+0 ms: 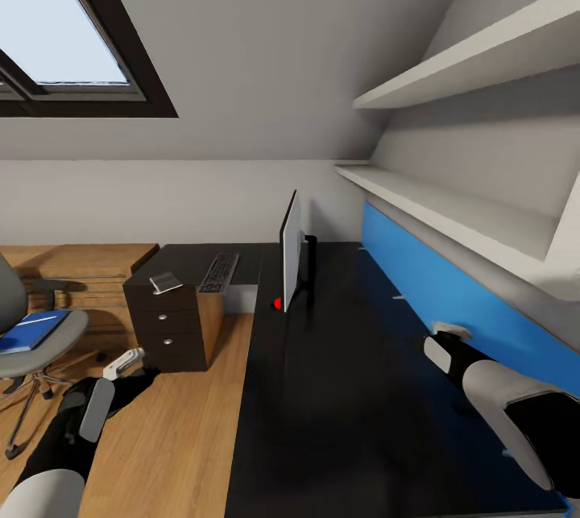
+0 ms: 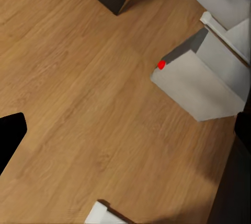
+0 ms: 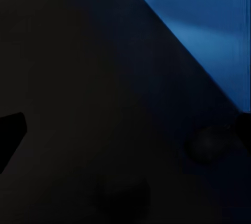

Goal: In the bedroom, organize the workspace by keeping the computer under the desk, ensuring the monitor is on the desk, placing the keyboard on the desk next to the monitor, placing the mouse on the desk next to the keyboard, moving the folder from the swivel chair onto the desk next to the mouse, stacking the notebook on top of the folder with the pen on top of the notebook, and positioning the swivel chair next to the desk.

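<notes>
Black-topped desk (image 1: 362, 389) lies under the right gripper (image 1: 448, 333), which hangs low over the surface near the long blue wall panel (image 1: 451, 292); the right forearm runs in from the lower right of the head view, white and black, angled toward the wall. Whether that pincer is released or clenched cannot be told. The right wrist view gives the dark desktop close up, with the blue panel across one corner. Left gripper (image 1: 125, 361): pale fingertips pointing toward the dark three-drawer unit (image 1: 169, 325), held above the wood plank floor (image 1: 177, 437) with the forearm bent in from the lower left; its state cannot be told either. The left wrist view gives what the head view lacks: the computer (image 2: 201, 85), a light grey box with a red light at its front edge, standing on the floor beside a corner of the drawer unit. Head view, further out: the monitor (image 1: 290, 260) upright on the desk, seen nearly edge-on, a red dot at its lower corner; the keyboard (image 1: 219, 272) flat on the far wing of the desk, to the left of the monitor; the notebook (image 1: 165, 283), a small grey slab, on the desk above the drawers, just beside the keyboard. At the far left, the swivel chair (image 1: 48, 341), well apart from the desk, with the folder (image 1: 28, 331) lying blue on its seat. Above: skylight (image 1: 56, 26), two white shelves (image 1: 451, 204).
</notes>
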Motion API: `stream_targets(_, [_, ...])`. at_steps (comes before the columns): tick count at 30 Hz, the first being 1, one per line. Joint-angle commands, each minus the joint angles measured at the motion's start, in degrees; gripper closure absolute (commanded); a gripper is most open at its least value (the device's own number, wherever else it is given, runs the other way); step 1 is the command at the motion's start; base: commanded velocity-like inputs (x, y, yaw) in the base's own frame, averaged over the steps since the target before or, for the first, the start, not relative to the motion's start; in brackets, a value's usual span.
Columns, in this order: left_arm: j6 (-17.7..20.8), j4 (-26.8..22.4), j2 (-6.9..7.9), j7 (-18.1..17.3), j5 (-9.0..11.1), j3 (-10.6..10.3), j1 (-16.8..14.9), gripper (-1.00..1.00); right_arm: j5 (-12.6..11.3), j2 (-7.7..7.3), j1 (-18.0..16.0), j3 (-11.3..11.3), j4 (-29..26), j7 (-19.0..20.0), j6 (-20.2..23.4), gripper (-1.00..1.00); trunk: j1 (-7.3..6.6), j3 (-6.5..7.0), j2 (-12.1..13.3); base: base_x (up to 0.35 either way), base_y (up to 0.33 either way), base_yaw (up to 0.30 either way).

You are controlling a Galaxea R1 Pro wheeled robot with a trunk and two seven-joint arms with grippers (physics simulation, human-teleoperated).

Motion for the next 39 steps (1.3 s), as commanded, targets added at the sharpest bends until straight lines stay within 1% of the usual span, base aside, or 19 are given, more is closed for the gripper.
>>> stream_targets(1, [0.25,-0.39,-0.01,0.44,0.63,0.74,-0.04,-1.00,-0.38,-0.30,-0.02,0.47,-0.15,-0.30,0.44,-1.00,0.01,-0.09,-0.07,0.000,0.000,-0.006])
stream_targets(3, [0.28,-0.91,-0.01,0.43,0.64,1.90,-0.04,-1.00,-0.46,-0.79,-0.02,0.45,-0.05,-0.30,0.47,-1.00,0.01,-0.09,-0.07,0.000,0.000,-0.004])
stream_targets(4, [0.37,-1.58,-0.01,0.40,0.64,3.59,-0.04,-1.00,-1.88,-2.08,-0.02,0.44,0.08,-0.36,0.51,-1.00,0.01,-0.09,-0.07,0.000,0.000,0.000])
stream_targets(7, [0.36,-1.70,-0.01,0.40,0.64,3.89,-0.04,-1.00,-3.06,-2.62,-0.02,0.43,0.10,-0.50,0.56,-1.00,0.01,-0.09,-0.07,0.000,0.000,0.000])
stream_targets(13, [0.35,-1.79,0.03,0.36,0.60,4.24,-0.04,-1.00,-4.29,-3.34,-0.02,0.43,0.12,-1.36,0.54,-1.00,1.33,-1.17,-2.48,0.000,0.000,0.000])
stream_targets(18, [0.34,-1.87,0.07,0.38,0.60,5.58,-0.04,-1.00,-4.70,-3.70,-0.02,0.43,0.12,-1.93,0.53,-1.00,2.43,-2.07,-4.48,0.000,0.000,0.000])
stream_targets(22, [0.34,-1.89,0.07,0.35,0.61,6.06,-0.04,-1.00,-4.90,-3.85,-0.02,0.33,0.12,-2.05,0.53,-1.00,3.31,-2.79,-6.09,0.000,0.000,0.000])
stream_targets(24, [0.34,-1.90,0.08,0.34,0.59,6.27,-0.04,-1.00,-5.39,-4.25,-0.02,0.16,0.12,-2.06,0.53,-1.00,3.75,-3.15,-6.89,0.000,0.000,0.000])
stream_targets(32, [0.28,-1.91,0.08,0.36,0.55,6.47,-0.04,-1.00,-7.35,-4.93,-0.02,-0.08,0.12,-2.02,0.28,-1.00,5.50,-4.58,-10.10,0.000,0.000,0.000])
stream_targets(39, [0.23,-1.91,0.08,0.40,0.51,6.56,-0.04,-1.00,-8.41,-5.01,-0.02,-0.09,0.12,-1.95,-0.64,-1.00,7.04,-5.84,-12.90,0.000,0.000,0.000])
